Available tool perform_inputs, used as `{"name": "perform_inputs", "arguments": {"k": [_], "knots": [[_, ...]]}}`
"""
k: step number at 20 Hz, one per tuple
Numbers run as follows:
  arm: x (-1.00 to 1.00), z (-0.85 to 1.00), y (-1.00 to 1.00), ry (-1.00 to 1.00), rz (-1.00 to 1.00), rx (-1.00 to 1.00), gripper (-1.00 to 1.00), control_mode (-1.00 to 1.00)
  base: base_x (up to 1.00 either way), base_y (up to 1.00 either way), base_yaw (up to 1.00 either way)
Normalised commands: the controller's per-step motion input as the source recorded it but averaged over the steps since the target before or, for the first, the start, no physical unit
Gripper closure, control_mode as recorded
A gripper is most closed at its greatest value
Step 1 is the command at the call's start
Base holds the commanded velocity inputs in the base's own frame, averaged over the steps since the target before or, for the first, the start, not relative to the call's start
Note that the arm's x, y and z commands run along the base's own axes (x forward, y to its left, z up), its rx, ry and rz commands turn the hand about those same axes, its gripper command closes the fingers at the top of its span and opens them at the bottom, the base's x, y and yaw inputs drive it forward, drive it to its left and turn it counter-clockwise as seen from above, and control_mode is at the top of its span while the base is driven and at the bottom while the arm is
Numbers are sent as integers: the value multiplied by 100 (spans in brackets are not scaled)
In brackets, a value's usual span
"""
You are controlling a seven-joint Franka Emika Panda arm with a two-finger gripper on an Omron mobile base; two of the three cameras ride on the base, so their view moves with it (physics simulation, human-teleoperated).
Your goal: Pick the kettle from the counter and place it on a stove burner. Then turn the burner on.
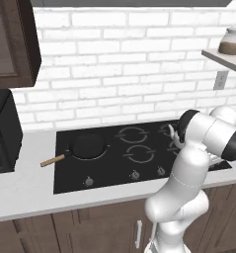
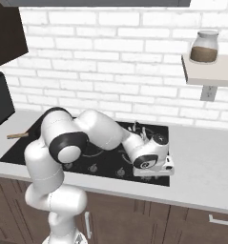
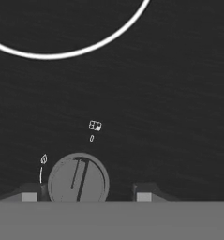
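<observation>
The tool (image 3: 86, 193) sits low over the black cooktop (image 1: 114, 163) with its tips spread either side of a round control knob (image 3: 78, 180), not yet pinching it. To turn it cleanly, centre the knob between the tips first, since it lies nearer one tip. The arm bends forward and down, wrist low at the cooktop's front right. The kettle (image 2: 139, 129) stands on the front right burner, just behind the wrist.

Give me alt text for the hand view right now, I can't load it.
A round grey control knob sits low in the frame between the gripper's two dark fingertips, jaws apart and not yet touching it. Around it lies black glass cooktop, with small white markings above the knob and a burner ring's white arc across the top.
</observation>
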Motion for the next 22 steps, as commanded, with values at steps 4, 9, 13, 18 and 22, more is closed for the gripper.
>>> {"name": "perform_inputs", "arguments": {"k": [4, 9, 13, 18, 22], "knots": [[14, -21, 12, -5, -3, 0, 100, -100, 0, 0, 0], [5, -7, 20, 0, -5, 0, 100, -100, 0, 0, 0], [0, -3, 33, 0, 0, 0, 100, -100, 0, 0, 0], [3, 0, 9, 0, 0, 0, 100, -100, 0, 0, 0], [0, -5, 6, 1, 12, 0, 100, -100, 0, 0, 0]]}}
